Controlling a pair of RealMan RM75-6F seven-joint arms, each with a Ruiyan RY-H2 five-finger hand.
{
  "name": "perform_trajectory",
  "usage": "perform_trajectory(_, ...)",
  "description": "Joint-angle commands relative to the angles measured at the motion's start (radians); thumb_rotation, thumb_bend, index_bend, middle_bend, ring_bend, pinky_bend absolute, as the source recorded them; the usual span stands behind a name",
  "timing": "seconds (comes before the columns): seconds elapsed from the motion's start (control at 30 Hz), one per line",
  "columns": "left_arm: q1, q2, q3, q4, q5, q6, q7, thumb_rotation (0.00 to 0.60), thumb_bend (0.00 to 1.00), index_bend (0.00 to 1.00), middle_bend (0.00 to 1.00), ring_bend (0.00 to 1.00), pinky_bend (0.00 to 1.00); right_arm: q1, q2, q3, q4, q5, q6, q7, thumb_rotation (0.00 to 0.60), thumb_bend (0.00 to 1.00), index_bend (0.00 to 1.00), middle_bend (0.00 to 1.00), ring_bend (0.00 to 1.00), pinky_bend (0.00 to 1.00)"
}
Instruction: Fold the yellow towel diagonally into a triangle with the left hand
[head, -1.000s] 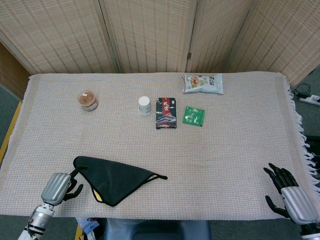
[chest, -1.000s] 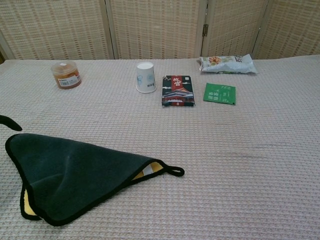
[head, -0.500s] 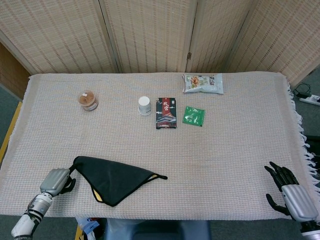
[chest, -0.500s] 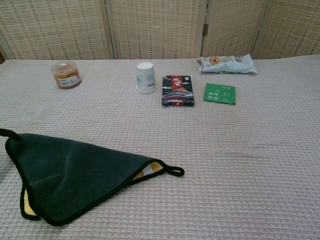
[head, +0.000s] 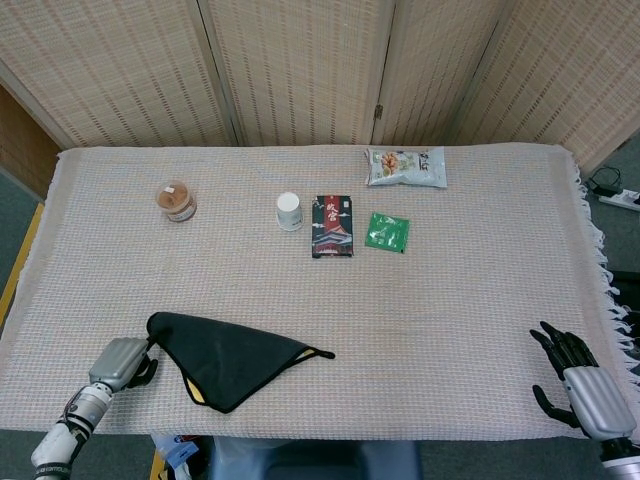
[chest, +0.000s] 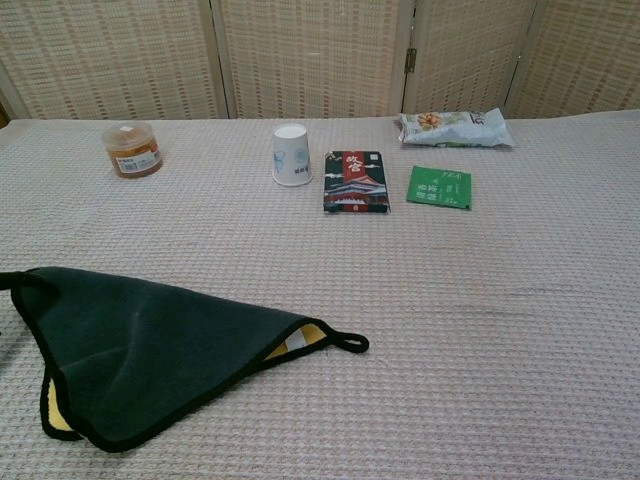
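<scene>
Behind the folded towel (head: 228, 356) stands 1 paper cup (head: 289, 211), contents unseen.

Left hand (head: 122, 360): silver-grey metal back plate, rounded; black fingers (head: 146, 372) just showing at its edge. Wrist/forearm: silver cylindrical segments w/ dark joint rings, lower part white.

Right hand (head: 583, 389): same silver-grey back plate, smooth, slightly glossy; black segmented fingers (head: 556, 343); dark wrist section at frame edge. No markings or screws legible on either.
</scene>
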Motion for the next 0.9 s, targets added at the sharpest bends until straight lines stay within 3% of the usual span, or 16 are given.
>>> perform_trajectory(0.03, -0.007, -0.009, 0.0, 0.016, -0.014, -0.019, 0.002, 0.6, 0.66, 0.18, 1.0, 1.0, 1.0, -0.001, 0.0, 0.0, 0.001, 0.001, 0.001, 0.0, 0.6, 0.49, 0.0, 0.0, 0.0, 0.0)
perform_trajectory(0.67, -0.049, -0.078, -0.043, 0.2, -0.103, -0.109, -0.008, 0.599, 0.66, 0.16, 1.0, 1.0, 1.0, -0.005, -0.002, 0.003, -0.002, 0.007, 0.01, -0.003, 0.6, 0.49, 0.0, 0.0, 0.0, 0.0)
perform_trajectory(0.9, -0.031, -0.047, -0.072, 0.167, -0.081, -0.012, -0.005, 0.599, 0.66, 0.15, 1.0, 1.0, 1.0, 0.0, -0.001, 0.001, 0.0, 0.004, 0.002, 0.004, 0.6, 0.49, 0.0, 0.0, 0.0, 0.0)
